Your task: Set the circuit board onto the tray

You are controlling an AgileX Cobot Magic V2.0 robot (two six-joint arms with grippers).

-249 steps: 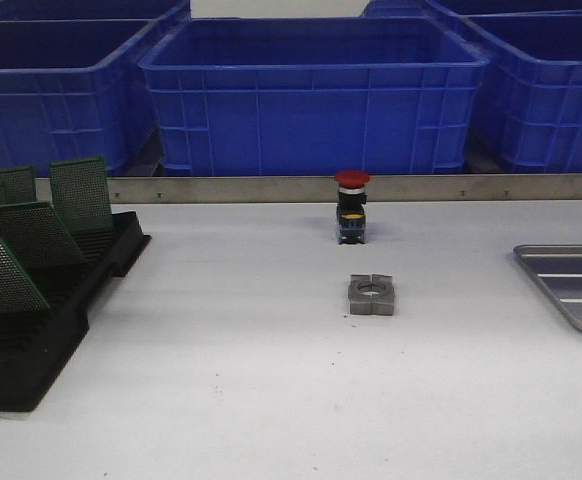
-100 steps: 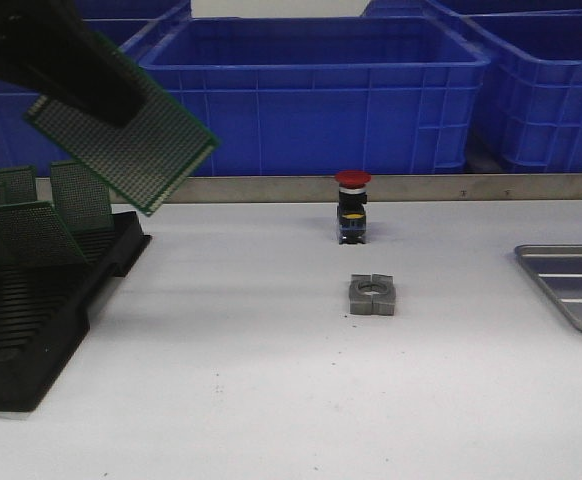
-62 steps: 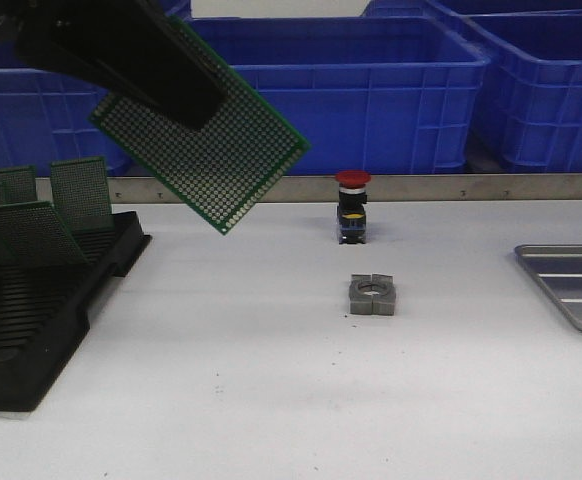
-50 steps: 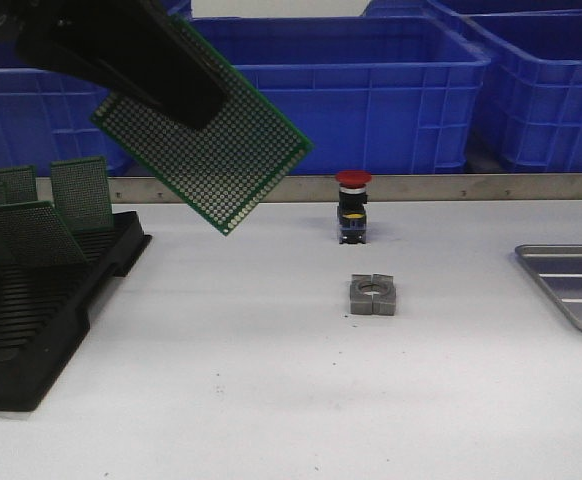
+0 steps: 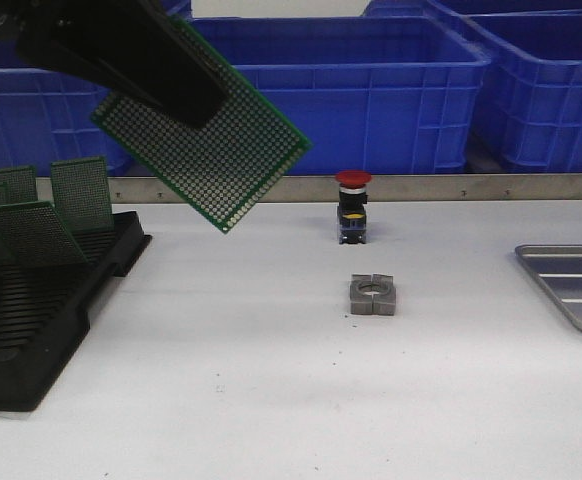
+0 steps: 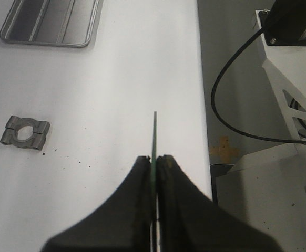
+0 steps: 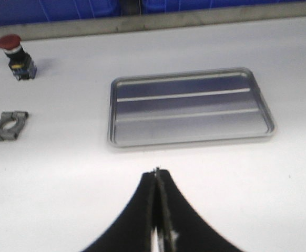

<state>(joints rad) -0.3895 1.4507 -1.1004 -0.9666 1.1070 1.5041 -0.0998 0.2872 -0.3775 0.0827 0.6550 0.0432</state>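
Observation:
My left gripper (image 5: 176,85) is shut on the green circuit board (image 5: 211,145) and holds it tilted, high above the table's left part. In the left wrist view the circuit board (image 6: 154,134) shows edge-on between the closed fingers (image 6: 137,184) of the left gripper (image 6: 154,157). The grey metal tray (image 5: 571,285) lies at the table's right edge, far from the board. It shows whole and empty in the right wrist view (image 7: 190,137). My right gripper (image 7: 156,172) is shut and empty, above the table in front of the tray.
A black slotted rack (image 5: 31,300) with several green boards stands at the left. A red-capped push button (image 5: 352,205) and a grey metal clamp (image 5: 373,295) sit mid-table. Blue crates (image 5: 311,90) line the back behind a metal rail.
My left gripper lifted a circuit board out of the rack and carried it up and to the right. Over the last half second it has held almost still.

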